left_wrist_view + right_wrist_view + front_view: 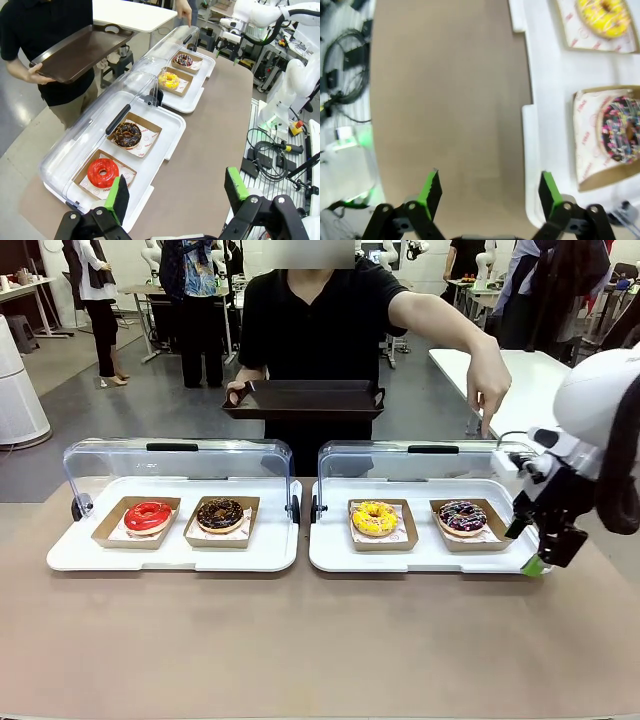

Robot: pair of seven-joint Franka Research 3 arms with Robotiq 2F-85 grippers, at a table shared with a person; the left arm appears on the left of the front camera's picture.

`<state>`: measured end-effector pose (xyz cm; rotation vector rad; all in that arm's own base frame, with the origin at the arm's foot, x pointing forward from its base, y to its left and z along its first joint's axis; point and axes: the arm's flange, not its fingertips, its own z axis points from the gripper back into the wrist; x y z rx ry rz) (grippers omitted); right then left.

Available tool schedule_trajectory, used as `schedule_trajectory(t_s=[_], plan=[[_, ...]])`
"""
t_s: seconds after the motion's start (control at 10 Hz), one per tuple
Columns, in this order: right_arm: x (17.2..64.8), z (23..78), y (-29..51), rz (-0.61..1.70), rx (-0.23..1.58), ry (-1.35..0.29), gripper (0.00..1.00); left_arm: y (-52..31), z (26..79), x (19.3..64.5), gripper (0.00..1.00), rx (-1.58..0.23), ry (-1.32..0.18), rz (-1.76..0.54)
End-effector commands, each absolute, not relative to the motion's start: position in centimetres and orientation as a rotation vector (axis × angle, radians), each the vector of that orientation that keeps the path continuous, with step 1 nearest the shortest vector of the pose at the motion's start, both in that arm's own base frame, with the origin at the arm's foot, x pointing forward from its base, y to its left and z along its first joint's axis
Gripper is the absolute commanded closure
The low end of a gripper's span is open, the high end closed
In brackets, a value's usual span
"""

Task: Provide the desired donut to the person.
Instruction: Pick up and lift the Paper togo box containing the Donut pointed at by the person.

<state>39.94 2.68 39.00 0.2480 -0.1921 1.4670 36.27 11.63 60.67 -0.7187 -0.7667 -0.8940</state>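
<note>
Lids (175,458) tipped back, donuts (375,518) open from the front; person's hand (492,390) hangs above the far corner of the right tray (330,558).

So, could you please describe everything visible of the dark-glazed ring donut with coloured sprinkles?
It is a ring donut with dark glaze, many coloured sprinkles and a pale dough edge below. It looks whole and lies flat on white printed paper in a shallow brown cardboard tray, the right-hand place in the right white display case, whose clear lid is open. Only the paper touches it.
</note>
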Motion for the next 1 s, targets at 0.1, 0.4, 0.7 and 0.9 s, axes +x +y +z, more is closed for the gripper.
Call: schedule_trajectory(t_s=[0.1, 0.4, 0.7, 0.9], plan=[[43.2, 37.4, 4.4, 1.427, 0.134, -0.089, 0.0, 11.8, 60.8, 36.2, 0.0, -0.728, -0.77, -0.891], [45.1, 36.7, 4.2, 1.443, 0.096, -0.06, 0.0, 11.8, 60.8, 36.2, 0.0, -0.728, -0.77, -0.891], [44.3, 36.7, 4.2, 1.451, 0.123, -0.083, 0.0, 11.8, 60.8, 36.2, 0.0, -0.728, -0.77, -0.891], [44.3, 36.7, 4.2, 1.451, 0.123, -0.083, 0.0, 11.8, 60.8, 36.2, 0.0, -0.728, -0.77, -0.891]])
